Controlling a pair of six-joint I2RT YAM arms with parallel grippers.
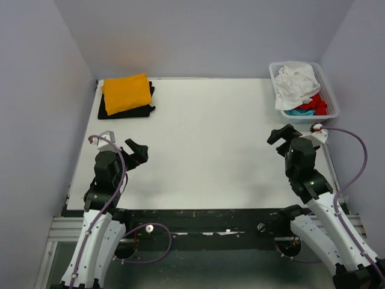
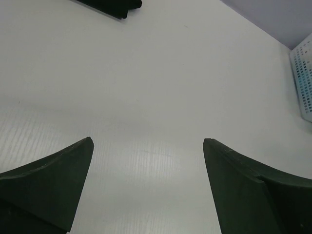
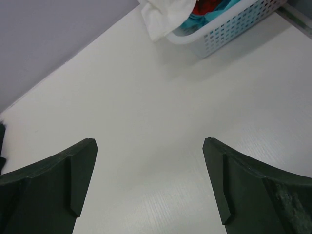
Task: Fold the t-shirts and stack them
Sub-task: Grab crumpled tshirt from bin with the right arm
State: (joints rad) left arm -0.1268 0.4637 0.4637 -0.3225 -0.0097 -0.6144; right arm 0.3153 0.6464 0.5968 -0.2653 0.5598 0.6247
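White table [image 1: 210, 150] between lilac walls [image 1: 210, 36]: orange t-shirt [image 1: 126, 92] folded atop black t-shirt [image 1: 129, 112] upper left, white t-shirt [image 1: 295, 84] heaped in basket [image 3: 234, 27] upper right; left gripper [image 2: 147, 141] and right gripper [image 3: 149, 141] spread, empty

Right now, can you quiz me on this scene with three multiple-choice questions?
1. How many shirt colours show in the lattice basket? A one B three C five
2. Where does the orange t-shirt lie? A in the basket B on the black t-shirt C beside the basket
3. How do the left and right jaws stand? A open, empty B shut on cloth C shut, empty
Answers: B, white t-shirt, red t-shirt and turquoise t-shirt are visible; B, black cloth shows beneath it; A, wrist views show wide empty gaps.
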